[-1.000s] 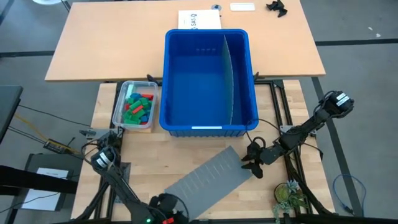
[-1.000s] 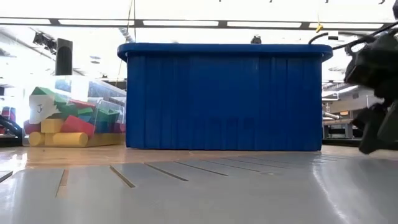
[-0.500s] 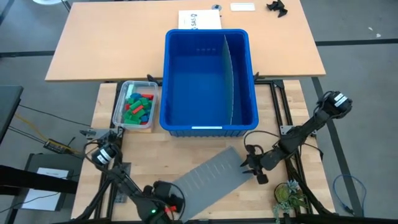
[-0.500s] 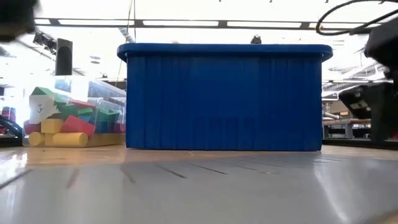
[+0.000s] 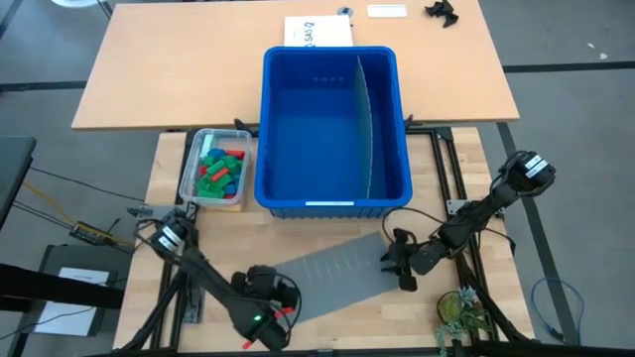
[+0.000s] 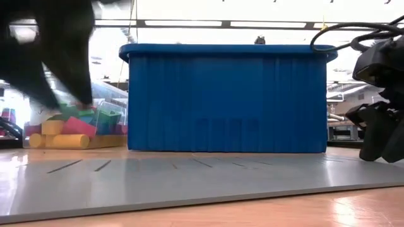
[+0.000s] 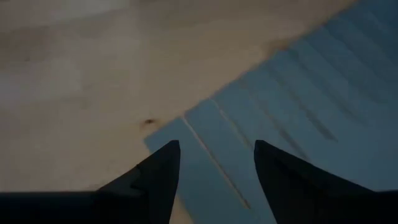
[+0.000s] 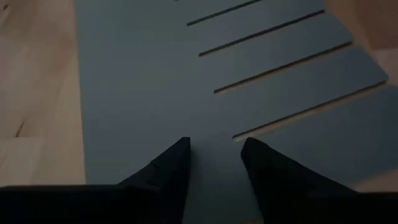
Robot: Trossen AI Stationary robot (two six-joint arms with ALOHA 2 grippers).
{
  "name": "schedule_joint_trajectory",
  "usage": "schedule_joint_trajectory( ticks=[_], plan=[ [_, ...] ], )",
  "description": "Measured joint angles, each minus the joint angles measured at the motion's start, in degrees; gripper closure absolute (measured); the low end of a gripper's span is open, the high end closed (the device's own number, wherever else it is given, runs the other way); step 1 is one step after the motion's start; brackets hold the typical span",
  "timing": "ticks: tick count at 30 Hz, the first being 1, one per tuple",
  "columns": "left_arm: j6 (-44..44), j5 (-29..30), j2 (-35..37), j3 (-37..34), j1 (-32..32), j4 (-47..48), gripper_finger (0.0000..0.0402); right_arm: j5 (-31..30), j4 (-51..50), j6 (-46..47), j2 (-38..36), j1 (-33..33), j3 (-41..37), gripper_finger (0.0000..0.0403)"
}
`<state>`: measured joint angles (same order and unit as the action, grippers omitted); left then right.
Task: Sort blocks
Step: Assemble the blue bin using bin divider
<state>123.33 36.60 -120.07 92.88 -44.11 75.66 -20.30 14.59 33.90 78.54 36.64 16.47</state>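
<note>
While small red, green and blue plastic blocks sit in clear plastic tub, left of centre, I keep both claws released, empty: left gripper bottom centre, right gripper lower right, over slotted grey sheet. I'd lift clear first.

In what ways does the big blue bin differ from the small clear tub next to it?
The blue bin is opaque and much larger than the clear tub, whose walls show its contents. The bin holds no blocks, only a divider; the tub is filled with the blocks in red, green, blue and yellow. The bin stands much taller in the low view. Both sit upright and open-topped.
</note>
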Motion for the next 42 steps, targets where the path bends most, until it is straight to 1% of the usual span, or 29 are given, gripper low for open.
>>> schedule_joint_trajectory(
  ticks=[2,4,6,8,11,14,18,22,27,30,34,37,40,42],
  plan=[
    [0.20,-0.05,1.79,1.37,-1.32,0.40,0.0184,-0.38,-1.53,1.03,-2.64,0.00,-0.13,0.0219],
    [0.81,-1.31,3.32,1.78,-2.95,-0.29,0.0184,-1.69,-2.28,2.03,-5.39,-0.02,-0.16,0.0201],
    [2.05,-3.88,4.30,1.28,-4.54,-3.25,0.0184,-1.97,-4.51,4.29,-7.89,-0.06,-0.09,0.0187],
    [4.33,-5.23,4.58,0.32,-6.18,-6.96,0.0184,-1.19,-7.22,7.21,-10.08,-0.06,-0.09,0.0179],
    [7.16,-5.53,4.63,-2.30,-8.06,-13.87,0.0183,0.56,-9.29,10.16,-12.79,-0.06,-0.09,0.0177],
    [7.54,-5.77,4.52,-6.15,-8.49,-20.43,0.0183,1.57,-11.27,13.16,-14.60,-0.06,-0.09,0.0181],
    [7.58,-3.63,4.42,-11.98,-8.04,-30.21,0.0183,3.49,-13.45,16.39,-15.01,-0.06,-0.07,0.0186],
    [7.57,-3.39,4.39,-15.20,-8.01,-36.06,0.0183,5.62,-13.03,17.64,-15.01,-0.06,-0.07,0.0189],
    [7.38,-3.08,4.39,-15.49,-8.01,-36.67,0.0183,6.74,-9.85,17.05,-15.01,0.00,-0.05,0.0190],
    [7.37,-2.83,4.39,-15.49,-8.01,-36.31,0.0183,8.44,-7.98,18.43,-15.06,-0.14,0.02,0.0188],
    [7.41,-1.75,4.39,-15.49,-8.09,-36.52,0.0183,11.73,-9.60,26.67,-15.06,-0.24,0.02,0.0189],
    [7.40,-0.03,4.39,-15.49,-8.18,-36.96,0.0183,12.48,-10.31,31.80,-15.09,1.31,0.02,0.0190],
    [7.00,0.69,4.39,-15.49,-8.18,-37.18,0.0183,11.46,-12.72,36.39,-15.08,2.09,0.04,0.0186],
    [5.51,2.95,4.31,-15.49,-8.18,-36.64,0.0183,9.68,-14.12,39.14,-15.08,2.44,0.04,0.0182]
  ],
)
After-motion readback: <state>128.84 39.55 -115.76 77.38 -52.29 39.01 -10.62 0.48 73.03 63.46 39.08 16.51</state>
